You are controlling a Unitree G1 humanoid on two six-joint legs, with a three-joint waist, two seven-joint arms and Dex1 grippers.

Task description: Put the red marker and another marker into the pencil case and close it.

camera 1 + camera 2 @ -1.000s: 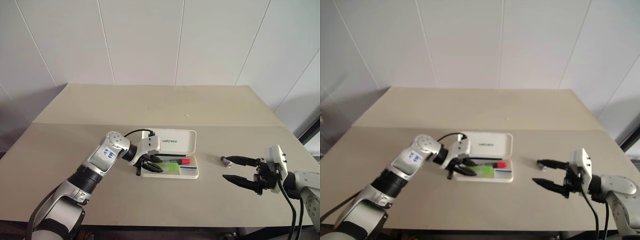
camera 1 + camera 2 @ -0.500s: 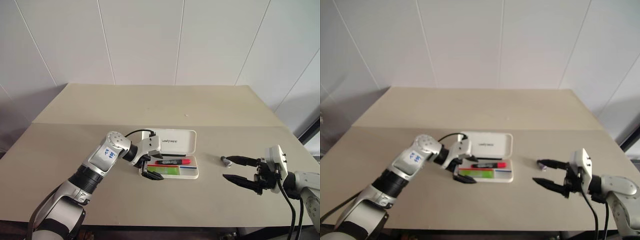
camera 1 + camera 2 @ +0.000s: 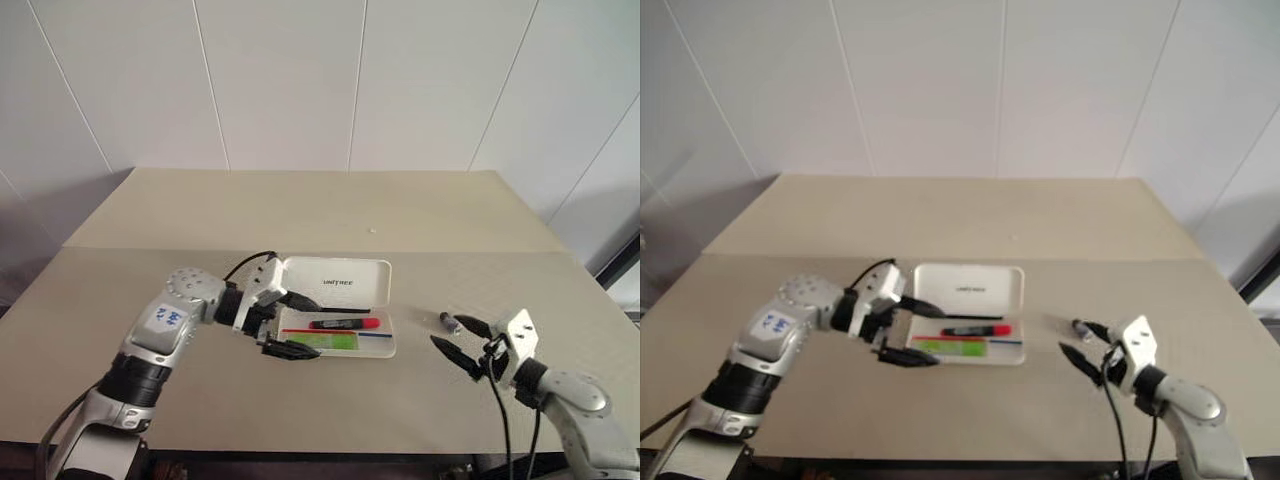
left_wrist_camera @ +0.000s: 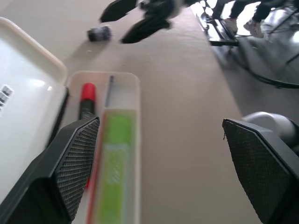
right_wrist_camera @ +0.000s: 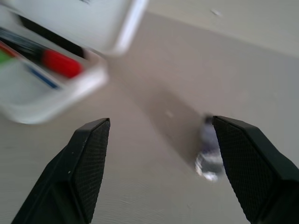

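Work surface: a beige table [image 3: 330, 210] with a seam running across it from side to side, set against a wall of white panels [image 3: 300, 80] with thin vertical joints. In the left wrist view, a darker floor lies beyond the table edge.

The pencil case [image 3: 338, 318] sits near the table centre, open — the white lid with rounded corners and small dark lettering is folded back away from the robot, and the shallow tray faces up. Inside the tray, the red marker [image 3: 345, 324] lies lengthwise, black barrel with red cap toward the robot's right. The light green marker [image 3: 325, 341] lies parallel to it, on the side nearer the robot. Thin red and blue strips run between the two.

The left gripper [image 3: 283, 324] is at the tray's left end, fingers spread wide, holding nothing. The right gripper [image 3: 458, 342] is well to the right of the case, jaws apart and empty — a small dark-silver object [image 3: 449, 321] lies on the table just beside its far fingertip.
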